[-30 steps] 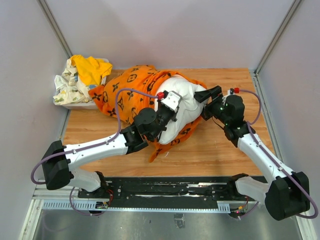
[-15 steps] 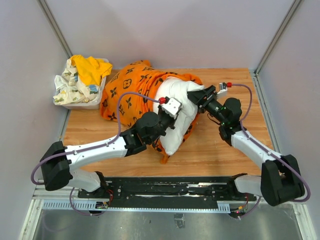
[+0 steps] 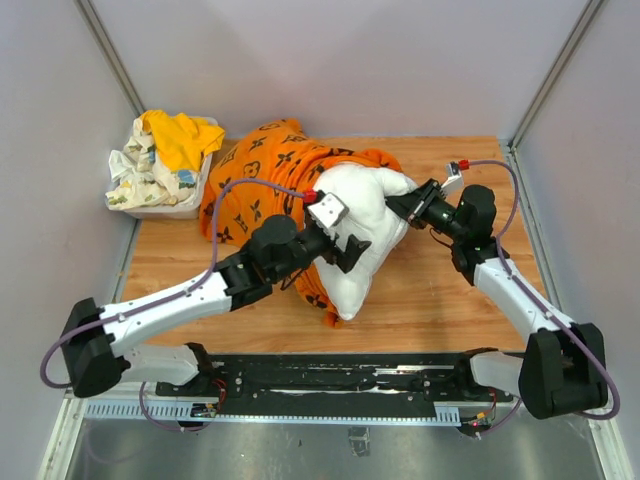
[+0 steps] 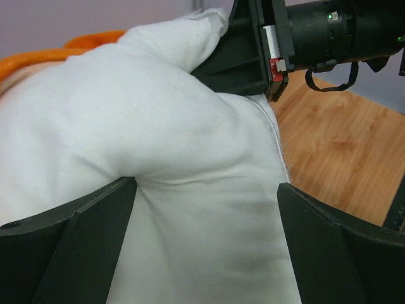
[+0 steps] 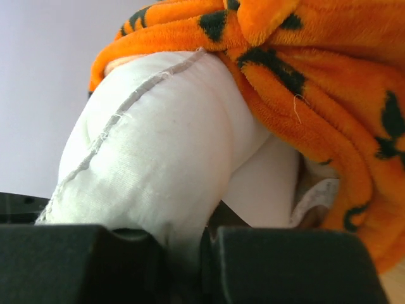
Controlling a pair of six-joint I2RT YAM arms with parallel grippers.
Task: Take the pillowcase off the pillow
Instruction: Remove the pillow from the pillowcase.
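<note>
Black mounting rail [image 3: 330, 378] along the near edge, both arm bases bolted to it; left arm [image 3: 180, 300], white and black, reaching diagonally inward across the wooden surface [image 3: 440, 290], its forearm lying over the near folds of the pillowcase [image 3: 265, 180] and hiding part of them; right arm [image 3: 515, 300] angling in from the opposite side; left pincer [image 3: 350, 245] released, fingers spread wide on either side of the bulge of the pillow [image 3: 368, 200], nothing clamped between them; right pincer [image 3: 397, 206] clenched on the pillow's right corner, white fabric and its stitched seam pinched between the fingers in the wrist view; pillow, plump and white, mid-surface, its near and right portions bare, its far-left end sheathed in the pillowcase; pillowcase, bright orange with black motifs, bunched into a heap over that end and trailing a narrow strip under the pillow's near edge; white tub [image 3: 165, 210] at the far left corner, just beside the pillowcase, holding a yellow cloth [image 3: 180, 135] and a floral cloth [image 3: 130, 170]; plain grey walls [image 3: 340, 60] on three sides.
</note>
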